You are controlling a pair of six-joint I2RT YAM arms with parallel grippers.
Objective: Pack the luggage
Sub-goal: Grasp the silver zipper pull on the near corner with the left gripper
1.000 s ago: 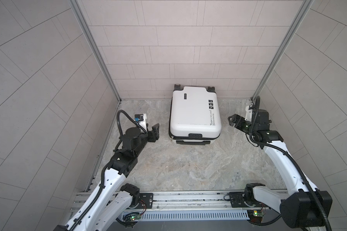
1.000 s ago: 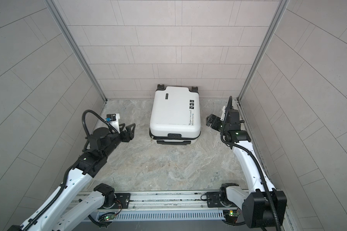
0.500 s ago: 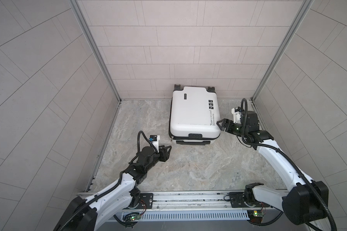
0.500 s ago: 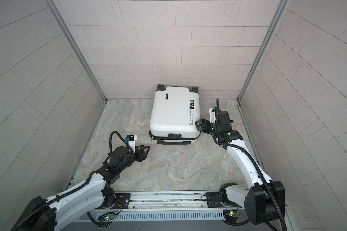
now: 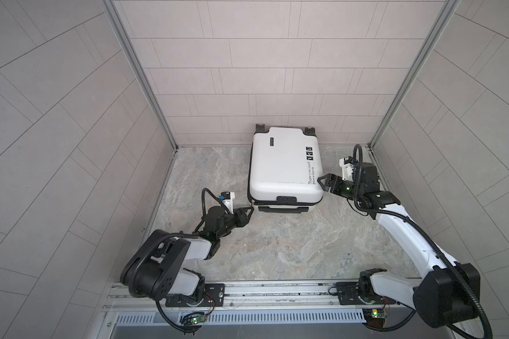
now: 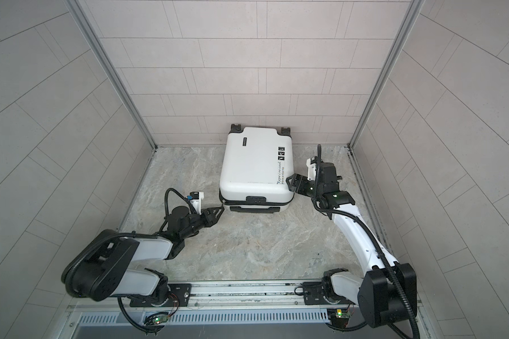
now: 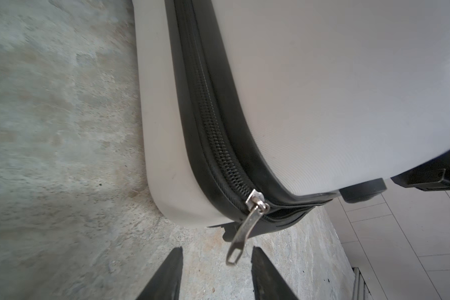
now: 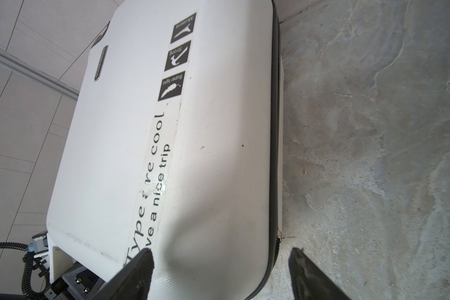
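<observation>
1. Workpiece. The small white hard-shell suitcase (image 5: 282,167) lies flat on the grey marbled floor (image 5: 276,249) in both top views, at the middle of the back wall of pale tiled panels (image 5: 247,73). Its two visible black wheels (image 5: 260,128) point at that wall. The face with the black handle fittings (image 5: 287,199) points at the robot base. The lid faces up and carries three square black icons (image 8: 177,57) and two lines of black lettering (image 8: 153,168).

2. Zipper. In the left wrist view the black zipper band (image 7: 213,135) runs along the suitcase side, teeth meshed up to the silver metal slider (image 7: 256,200) at the near corner on the left arm's side. The silver pull tab (image 7: 242,233) hangs from the slider, away from the shell.

3. Left gripper (image 5: 249,210). It sits low over the floor at that corner. The jaws stand moderately apart. The free end of the pull tab lies between the two black fingers (image 7: 172,270) with a gap on each side. Nothing is clamped.

4. Right gripper (image 5: 322,182). It sits at the opposite near corner of the suitcase. The jaws stand wide: one black finger (image 8: 140,267) lies over the lid by the lettering, and the second is past the edge, above the floor. Contact with the shell cannot be determined, and nothing is clamped
</observation>
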